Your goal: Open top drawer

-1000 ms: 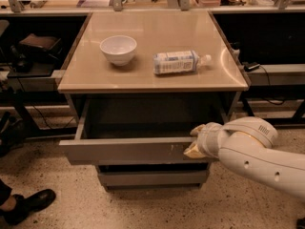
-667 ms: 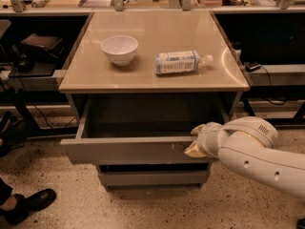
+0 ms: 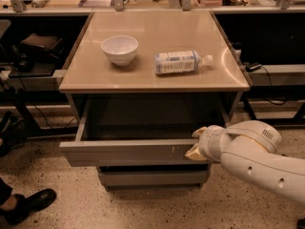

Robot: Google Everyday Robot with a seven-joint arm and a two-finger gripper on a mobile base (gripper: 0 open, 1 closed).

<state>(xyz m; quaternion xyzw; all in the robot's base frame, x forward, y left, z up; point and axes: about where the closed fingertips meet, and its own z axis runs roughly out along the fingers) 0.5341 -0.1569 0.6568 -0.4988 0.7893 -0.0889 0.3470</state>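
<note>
At lower right, the gripper (image 3: 195,142) has its fingers closed on the right end of the open top drawer (image 3: 124,152).

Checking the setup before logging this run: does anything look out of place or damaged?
The bottle lies on its side on the tabletop, and the top drawer has pale scratches near the hand at its front's right end.
</note>
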